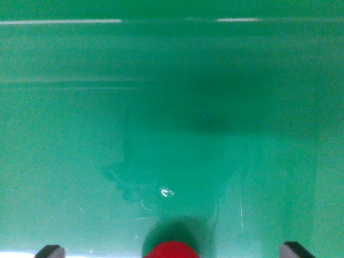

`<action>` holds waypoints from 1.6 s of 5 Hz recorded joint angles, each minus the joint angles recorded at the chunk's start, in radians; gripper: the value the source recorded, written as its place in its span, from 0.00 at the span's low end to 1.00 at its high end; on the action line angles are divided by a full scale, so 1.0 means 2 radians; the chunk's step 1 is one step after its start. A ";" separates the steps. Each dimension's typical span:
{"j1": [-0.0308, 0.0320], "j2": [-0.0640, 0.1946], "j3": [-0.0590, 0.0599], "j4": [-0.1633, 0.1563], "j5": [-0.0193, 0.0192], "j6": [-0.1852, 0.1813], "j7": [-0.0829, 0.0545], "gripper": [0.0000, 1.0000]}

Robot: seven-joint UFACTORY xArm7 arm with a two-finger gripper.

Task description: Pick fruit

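So the fruit [171,250] is showing up as just a red rounded top peeking in at the bottom edge of the wrist view, sitting roughly midway between the two dark fingertips [49,251]. I can't tell what kind of fruit it is, too little of it is showing. The end effector [173,251] is looking spread wide, with one tip in each bottom corner and clear gaps on both sides of the fruit, so nothing is getting gripped yet.

Beyond that it's all glossy green counter [80,134], with a big dark shadow lying ahead of the fruit and some glare streaks near the top.

What I'm worrying about: the fruit looks round and the surface looks slick, so if one finger touches first as I'm closing, I'm guessing it rolls or skids out instead of getting caught. Also, most of the fruit is cut off by the frame, so I'm judging height nearly blind. Closing too high could pinch only the crown and squirt it loose.
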 joint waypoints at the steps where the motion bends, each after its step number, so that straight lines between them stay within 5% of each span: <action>1: 0.0000 0.002 0.001 -0.010 -0.0008 -0.011 0.000 0.00; 8: -0.0001 0.004 0.002 -0.025 -0.0022 -0.028 0.000 0.00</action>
